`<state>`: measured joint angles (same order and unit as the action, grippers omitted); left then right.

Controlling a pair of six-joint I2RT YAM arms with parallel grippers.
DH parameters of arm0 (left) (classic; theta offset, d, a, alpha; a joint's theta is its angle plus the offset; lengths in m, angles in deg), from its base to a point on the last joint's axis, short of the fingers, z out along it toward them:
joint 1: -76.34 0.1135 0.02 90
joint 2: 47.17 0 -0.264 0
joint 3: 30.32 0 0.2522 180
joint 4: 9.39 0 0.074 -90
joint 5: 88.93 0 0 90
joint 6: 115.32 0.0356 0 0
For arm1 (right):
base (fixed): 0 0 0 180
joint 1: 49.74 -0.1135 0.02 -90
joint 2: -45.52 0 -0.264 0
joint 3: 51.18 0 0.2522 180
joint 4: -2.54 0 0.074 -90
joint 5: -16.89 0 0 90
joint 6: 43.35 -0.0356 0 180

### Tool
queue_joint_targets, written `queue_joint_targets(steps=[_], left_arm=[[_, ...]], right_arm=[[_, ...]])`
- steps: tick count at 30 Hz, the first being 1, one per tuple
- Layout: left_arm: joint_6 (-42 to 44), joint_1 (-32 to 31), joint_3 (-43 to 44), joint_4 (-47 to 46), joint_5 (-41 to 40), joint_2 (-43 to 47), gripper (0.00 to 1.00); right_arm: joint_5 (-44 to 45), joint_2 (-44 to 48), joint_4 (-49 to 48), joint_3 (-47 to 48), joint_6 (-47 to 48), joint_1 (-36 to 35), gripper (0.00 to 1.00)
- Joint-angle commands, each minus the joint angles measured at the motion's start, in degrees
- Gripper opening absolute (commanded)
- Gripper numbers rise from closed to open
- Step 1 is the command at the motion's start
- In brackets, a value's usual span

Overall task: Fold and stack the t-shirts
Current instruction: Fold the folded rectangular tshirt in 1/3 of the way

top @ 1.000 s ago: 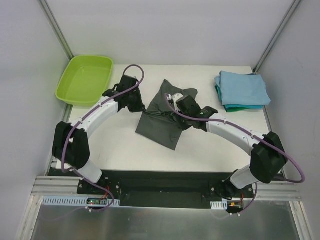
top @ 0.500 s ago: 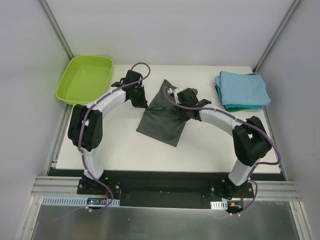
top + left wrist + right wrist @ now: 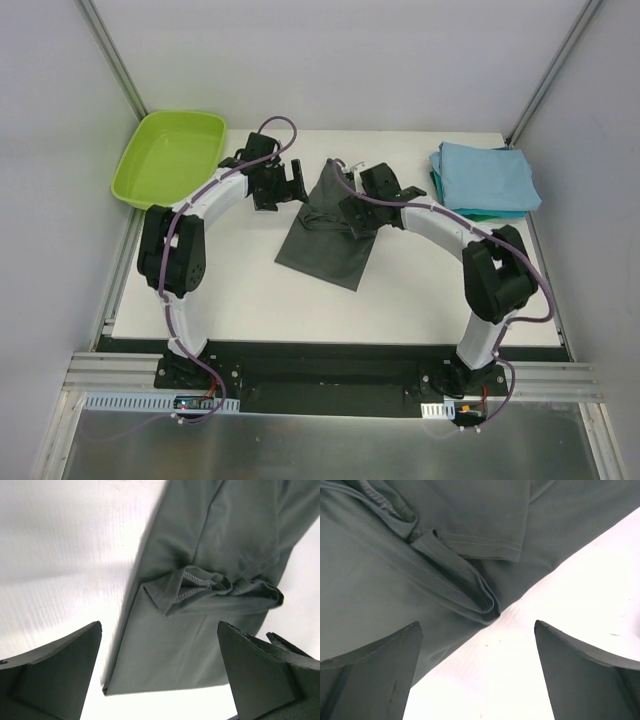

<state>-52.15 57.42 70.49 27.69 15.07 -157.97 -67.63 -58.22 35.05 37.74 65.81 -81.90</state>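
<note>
Right, both sets of jaws are spread wide, nothing between them. The left jaws hang over the left long edge of the charcoal tee [image 3: 200, 575]; the right jaws are over its right edge, part above cloth and part above bare desk [image 3: 570, 600].

The tee lies mid-desk as a long narrow strip, sides apparently turned in. A sleeve hem [image 3: 196, 579] is bunched on top and there's a puckered fold near the right edge, so it isn't lying flat.

Progress, as I read it:
- Done: light blue shirt [image 3: 487, 172] folded square on top of a teal shirt [image 3: 468, 214], stacked at the far right corner.
- In hand: lengthwise fold on the charcoal tee looks laid in, though untidy.
- Left: smooth the bunching, fold crosswise to a square, then carry it onto the stack.

The lime-green tub [image 3: 170, 155] at far left looks empty — no part in this.
</note>
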Motion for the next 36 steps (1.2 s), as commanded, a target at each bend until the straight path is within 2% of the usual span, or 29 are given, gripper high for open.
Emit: queue_joint_targets(steps=[1, 3, 6, 8, 18, 23, 29, 31, 34, 36], left_arm=[[-1.03, 0.20, -4.67, 0.51, 0.42, 11.38, 0.99], [-2.34, 0.20, -9.68, 0.42, -0.98, 15.60, 0.99], [-4.89, 0.20, -18.81, -0.02, -3.45, 22.01, 0.99], [-6.39, 0.20, -25.67, -0.11, -4.50, 25.88, 0.99], [-10.96, 0.20, -46.25, -0.28, -7.14, 41.89, 0.99], [-10.96, 0.20, -48.90, -0.20, -6.97, 43.66, 0.99], [-11.14, 0.20, -47.50, -0.20, -5.65, 41.99, 0.99], [-10.88, 0.20, -46.88, -0.20, -5.21, 41.90, 0.99], [-10.79, 0.20, -47.14, -0.19, -5.39, 42.25, 0.99], [-10.96, 0.20, -47.58, -0.20, -5.12, 42.60, 0.99]], right_arm=[[-0.37, 11.26, 0.42, -3.50, -3.07, -1.23, 0.96], [-7.54, 14.96, -1.68, -7.64, -4.12, -1.50, 0.96], [-20.29, 15.86, -5.46, -10.73, -6.75, -2.37, 0.96], [-22.96, 13.84, -6.52, -10.38, -7.90, -4.13, 0.96], [-21.74, -4.61, -0.47, 5.60, -5.10, -10.64, 0.96], [-19.36, -12.60, 1.12, 13.07, -4.13, -10.38, 0.96], [-19.28, -21.05, 4.72, 25.81, -0.79, -5.99, 0.96], [-15.52, -23.60, 6.47, 30.90, 0.35, -4.14, 0.96], [-3.32, -25.98, 7.53, 38.73, 2.72, -2.30, 0.96], [0.23, -26.07, 8.50, 42.78, 2.99, -1.24, 0.96]])
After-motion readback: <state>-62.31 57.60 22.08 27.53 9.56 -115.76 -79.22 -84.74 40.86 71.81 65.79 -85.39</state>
